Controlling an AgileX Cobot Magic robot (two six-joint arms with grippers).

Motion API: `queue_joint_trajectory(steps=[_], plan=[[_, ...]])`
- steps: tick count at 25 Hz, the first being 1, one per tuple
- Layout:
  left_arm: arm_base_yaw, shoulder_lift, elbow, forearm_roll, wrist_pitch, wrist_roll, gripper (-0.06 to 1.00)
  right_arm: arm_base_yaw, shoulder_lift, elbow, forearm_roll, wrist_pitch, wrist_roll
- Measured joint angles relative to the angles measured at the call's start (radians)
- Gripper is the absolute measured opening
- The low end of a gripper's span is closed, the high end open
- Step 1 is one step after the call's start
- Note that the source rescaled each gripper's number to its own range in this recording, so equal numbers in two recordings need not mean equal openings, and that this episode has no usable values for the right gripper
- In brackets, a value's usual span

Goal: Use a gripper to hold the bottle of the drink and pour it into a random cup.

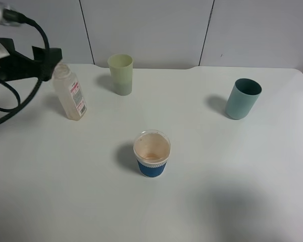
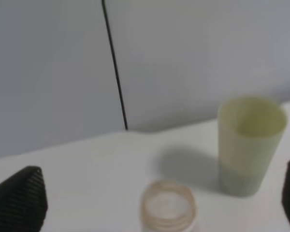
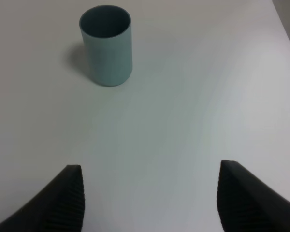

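At the far left of the high view the left gripper [image 1: 49, 59] sits at the neck of the bottle [image 1: 69, 95], which stands upright on the white table [image 1: 217, 176]. From the left wrist camera its fingers [image 2: 19, 200] are spread wide, one on each side of the bottle's open mouth [image 2: 168, 209], touching nothing and holding nothing. The bottle is clear with a faint pale tint in its body; how much liquid is in it cannot be told. Just right of it, near the back edge, stands the yellow-green cup [image 1: 120, 74], upright, its inside in shadow, and any contents are not visible. Nearer the front, about mid-table, is the blue-sleeved cup [image 1: 152, 153], with a brownish smear on its inner wall and bottom. Well to the right stands the teal cup [image 1: 243, 98], its interior dark. The right gripper [image 3: 150, 198] is wide open over bare table, short of the teal cup, gripping nothing.
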Motion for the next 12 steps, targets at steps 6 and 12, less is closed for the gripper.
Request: queue_joint_trajectory(steps=[6, 12], plan=[[0.000, -0.257, -0.015, -0.004, 0.249, 0.009, 0.98, 0.000, 0.000, 0.000, 0.000, 0.000, 0.000], [0.000, -0.415, -0.168, -0.004, 0.684, 0.052, 0.98, 0.000, 0.000, 0.000, 0.000, 0.000, 0.000]])
